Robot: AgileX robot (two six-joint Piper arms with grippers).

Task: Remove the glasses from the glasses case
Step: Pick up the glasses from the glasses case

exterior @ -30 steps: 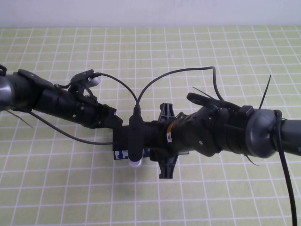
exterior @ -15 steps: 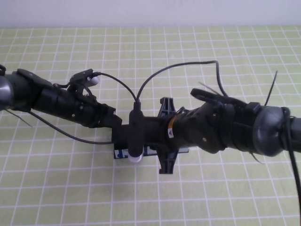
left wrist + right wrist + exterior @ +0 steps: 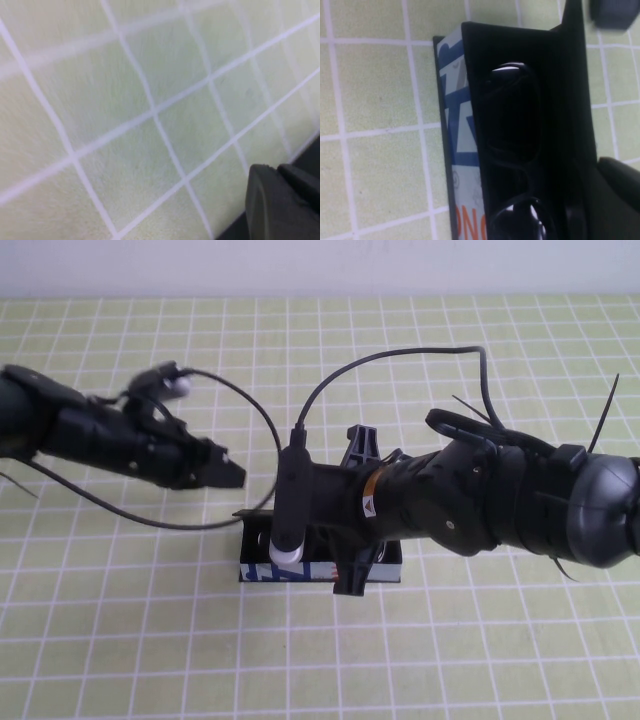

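Observation:
The glasses case (image 3: 383, 562) lies at the table's middle, its white strip with blue print (image 3: 262, 571) facing the front. In the right wrist view the case (image 3: 457, 135) stands open, lid (image 3: 572, 85) raised, with the black glasses (image 3: 512, 107) lying inside. My right gripper (image 3: 353, 515) hangs over the case, open, one finger behind it and one in front; one fingertip (image 3: 620, 192) shows beside the lid. My left gripper (image 3: 228, 476) is left of the case and clear of it, shut and empty; its fingers (image 3: 280, 202) hover over bare cloth.
A green cloth with a white grid (image 3: 120, 620) covers the table. Black cables (image 3: 240, 410) loop from both wrists above the case. A white wall (image 3: 320, 265) bounds the far edge.
My left gripper has pulled back from the case, up and to the left. My right arm has shifted slightly right and back, uncovering more of the open case.

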